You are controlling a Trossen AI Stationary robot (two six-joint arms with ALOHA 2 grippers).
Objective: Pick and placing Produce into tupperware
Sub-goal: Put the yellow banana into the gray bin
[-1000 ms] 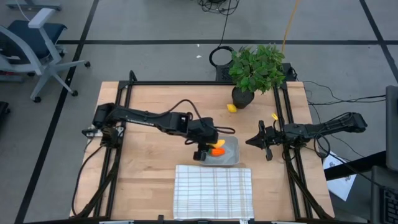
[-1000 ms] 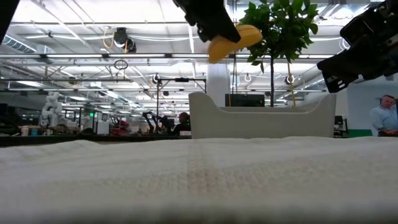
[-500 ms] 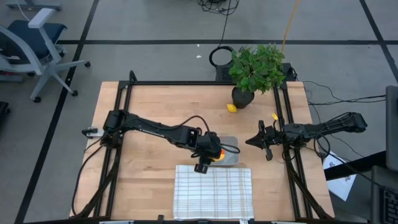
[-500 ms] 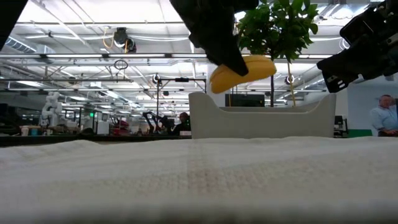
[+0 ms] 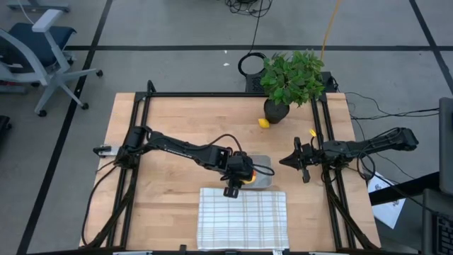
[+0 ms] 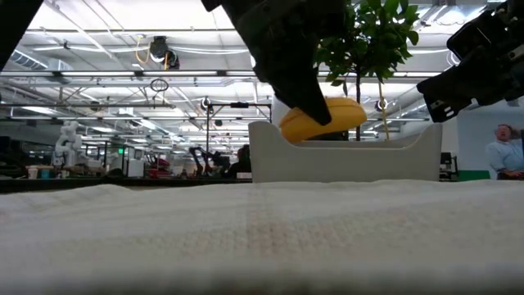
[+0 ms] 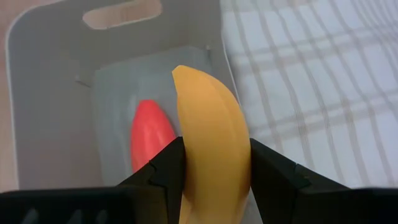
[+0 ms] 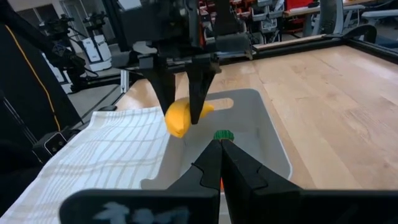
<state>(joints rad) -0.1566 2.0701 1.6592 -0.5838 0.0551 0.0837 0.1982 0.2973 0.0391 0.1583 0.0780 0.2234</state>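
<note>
My left gripper (image 5: 239, 178) is over the translucent grey tupperware (image 5: 262, 172), shut on the yellow banana (image 7: 208, 118), which hangs at the tub's rim height in the low view (image 6: 323, 120). The orange carrot (image 7: 148, 140) lies on the tub floor; its green top (image 8: 222, 135) shows in the right wrist view. The small yellow lemon (image 5: 264, 122) sits on the table beside the plant pot. My right gripper (image 5: 283, 161) is shut on nothing and waits to the right of the tub. My left gripper pinches the banana around its middle (image 7: 211, 158) between the two fingers (image 7: 168, 165), lying across it. The fingers come from above, pointing down. The banana is lifted, roughly level over the tub's inside, one end (image 7: 185, 74) sticking out past the fingers.
A white grid-lined cloth (image 5: 243, 218) lies just near of the tub. The potted plant (image 5: 290, 78) stands at the far right of the table. Bare wood stretches across the table's left and far side (image 5: 184, 117).
My left gripper has moved down and a little toward the table's near edge and right, over the tub. The banana, still held, has come down from well above the tub to the height of its rim.
</note>
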